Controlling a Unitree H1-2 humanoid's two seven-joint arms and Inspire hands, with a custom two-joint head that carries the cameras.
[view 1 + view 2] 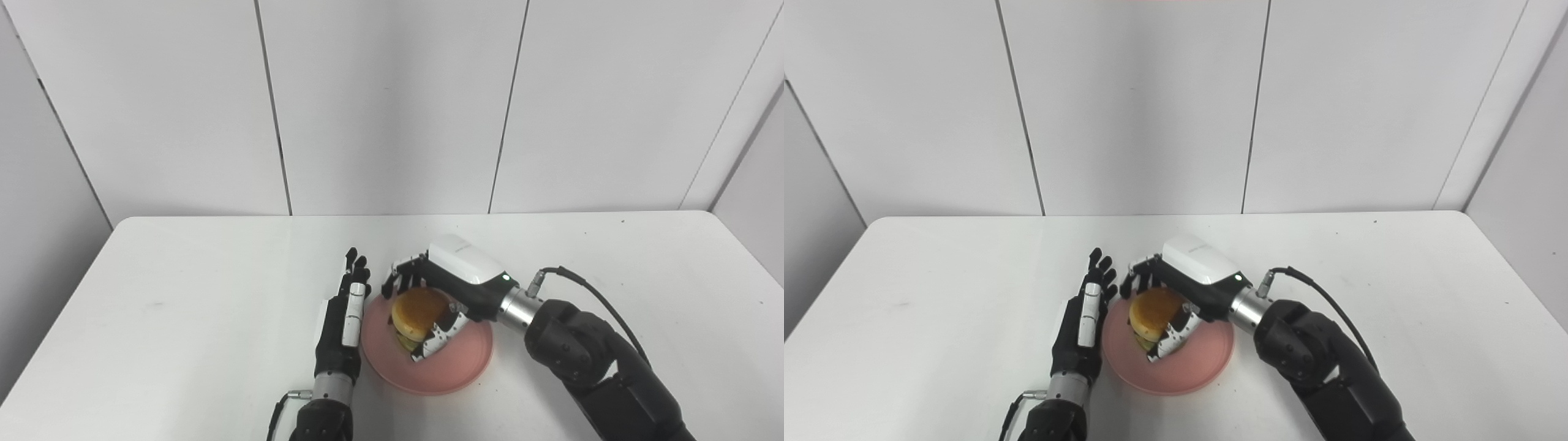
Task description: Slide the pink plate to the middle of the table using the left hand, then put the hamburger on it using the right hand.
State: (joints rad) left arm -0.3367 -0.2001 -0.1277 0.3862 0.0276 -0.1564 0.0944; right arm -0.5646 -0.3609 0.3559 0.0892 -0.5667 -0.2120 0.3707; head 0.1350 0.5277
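The pink plate lies near the middle of the white table, toward the front. The hamburger, with a tan bun, sits over the plate's left part, whether resting on it or held just above I cannot tell. My right hand wraps it from above and the right, fingers curled over the far side and thumb on the near side. Flat and edge-on along the plate's left rim stands my left hand, fingers straight and pointing away, holding nothing.
The white table runs wide to both sides, its back edge meeting a white panelled wall. A black cable loops from the right wrist over the forearm.
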